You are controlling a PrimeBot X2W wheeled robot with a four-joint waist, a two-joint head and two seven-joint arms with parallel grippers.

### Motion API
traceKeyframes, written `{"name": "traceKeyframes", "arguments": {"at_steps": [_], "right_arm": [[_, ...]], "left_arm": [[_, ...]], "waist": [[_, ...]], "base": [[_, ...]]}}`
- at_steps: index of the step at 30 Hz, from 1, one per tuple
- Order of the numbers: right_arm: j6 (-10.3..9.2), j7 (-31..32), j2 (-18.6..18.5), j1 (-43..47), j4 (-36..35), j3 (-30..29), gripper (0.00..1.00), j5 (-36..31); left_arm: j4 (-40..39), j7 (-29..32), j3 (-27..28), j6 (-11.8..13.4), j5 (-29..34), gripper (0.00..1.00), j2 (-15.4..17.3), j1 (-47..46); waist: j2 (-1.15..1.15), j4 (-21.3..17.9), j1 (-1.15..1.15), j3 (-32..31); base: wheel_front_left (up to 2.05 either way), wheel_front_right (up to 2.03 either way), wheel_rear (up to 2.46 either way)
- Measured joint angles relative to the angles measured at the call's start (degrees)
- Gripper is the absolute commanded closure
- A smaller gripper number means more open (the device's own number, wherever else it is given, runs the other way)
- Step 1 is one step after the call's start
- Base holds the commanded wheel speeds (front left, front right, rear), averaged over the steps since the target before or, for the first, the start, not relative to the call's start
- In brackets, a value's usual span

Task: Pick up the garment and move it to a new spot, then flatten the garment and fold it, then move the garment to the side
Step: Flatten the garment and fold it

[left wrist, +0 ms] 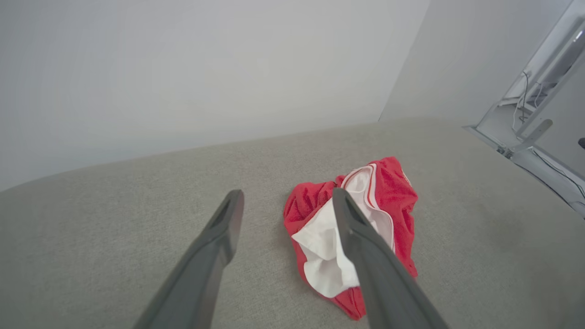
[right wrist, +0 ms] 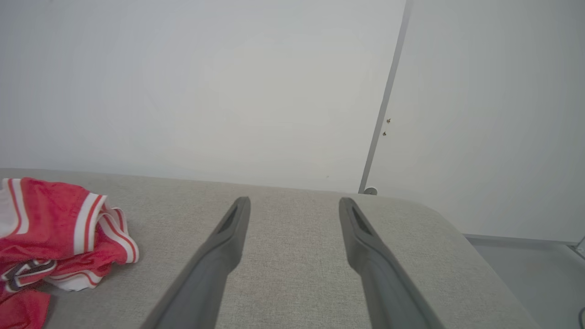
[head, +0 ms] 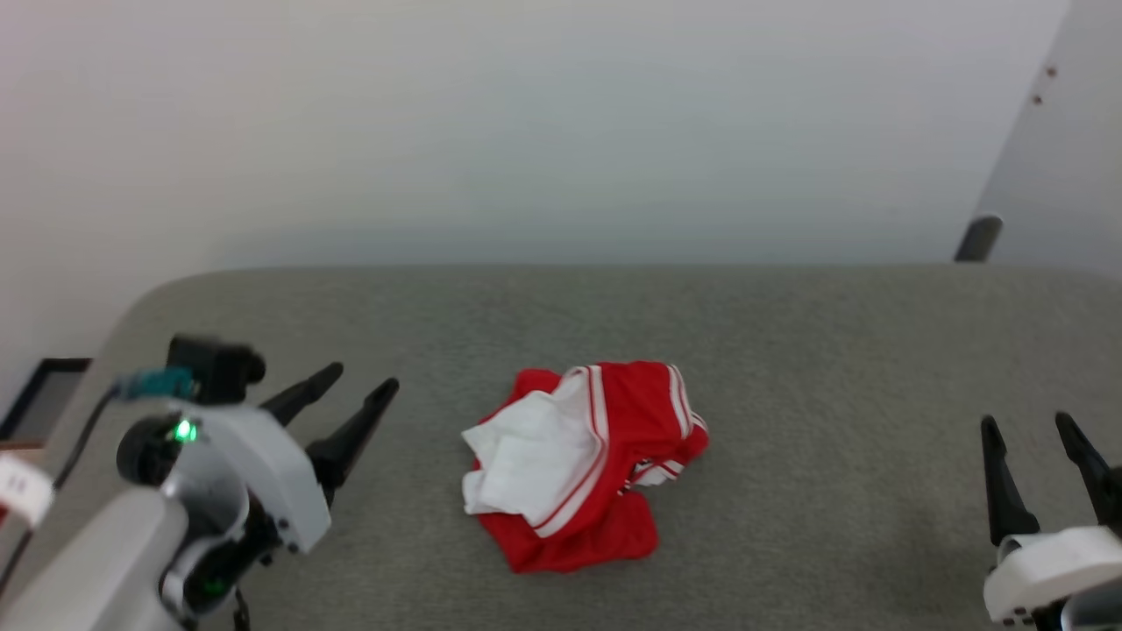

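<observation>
Open and empty, the left gripper (head: 361, 377) is hovering at the lower left of the head view, fingers angling toward the middle; the right gripper (head: 1026, 421), likewise spread and holding nothing, is hanging at the lower right. The crumpled red jersey garment with white sleeves and striped trim (head: 635, 421) is lying heaped at the centre of the grey fabric-covered counter (head: 815, 350), between the two grippers and apart from both.

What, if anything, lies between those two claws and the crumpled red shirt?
Nothing visible does. The grey fabric surface runs uninterrupted from the left gripper to the garment, and from the right gripper too. Both grippers are open and apart from the cloth.
</observation>
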Motion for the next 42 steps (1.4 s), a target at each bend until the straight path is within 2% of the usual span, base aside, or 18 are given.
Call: {"name": "traceKeyframes", "arguments": {"at_steps": [9, 13, 20, 30, 31, 32, 33, 42], "right_arm": [[0.00, -0.4, -0.1, -3.5, 0.7, 2.9, 0.00, 0.2], [0.00, -0.7, 0.0, -4.6, 1.2, 3.3, 0.00, 0.4], [0.01, -1.6, 0.6, -6.3, 2.4, 3.7, 0.00, 0.6], [0.01, -2.6, 1.0, -7.8, 3.8, 3.8, 0.00, 0.6], [0.00, -2.8, 1.0, -7.8, 3.9, 3.8, 0.00, 0.5], [0.00, -2.8, 1.1, -7.8, 4.1, 3.8, 0.00, 0.4], [0.01, -2.8, 1.2, -7.9, 4.2, 3.8, 0.00, 0.4], [0.01, -3.2, 1.3, -8.2, 4.8, 3.4, 0.00, 0.0]], "left_arm": [[3.2, 13.5, -11.4, 0.0, -9.2, 0.00, 3.4, -10.8], [3.6, 17.4, -15.8, 0.0, -11.7, 0.00, 4.5, -14.7], [7.0, 20.0, -21.8, 0.0, -13.2, 0.00, 5.8, -20.0], [10.6, 24.3, -27.8, 0.0, -19.4, 0.00, 5.9, -24.0], [10.8, 24.6, -28.1, 0.0, -20.1, 0.40, 5.8, -24.4], [10.8, 25.1, -28.3, 0.0, -21.0, 0.74, 5.7, -24.7], [10.7, 25.3, -28.7, 0.0, -21.7, 1.00, 5.6, -25.0], [10.6, 25.2, -30.7, 0.0, -23.9, 1.00, 5.7, -27.4]], "waist": [[0.00, -4.7, 0.00, 4.3], [0.00, -6.4, 0.00, 6.8], [0.00, -9.0, 0.00, 10.8], [0.00, -10.9, 0.00, 14.2], [0.00, -10.9, 0.00, 14.3], [0.00, -10.8, 0.00, 14.4], [0.00, -10.7, 0.00, 14.4], [0.00, -9.4, 0.00, 13.6]], "base": [[0.00, 0.00, 0.00], [0.00, 0.00, 0.00], [0.00, 0.00, 0.00], [0.00, 0.00, 0.00], [0.00, 0.00, 0.00], [0.00, 0.00, 0.00], [0.00, 0.00, 0.00], [0.00, 0.00, 0.00]]}}
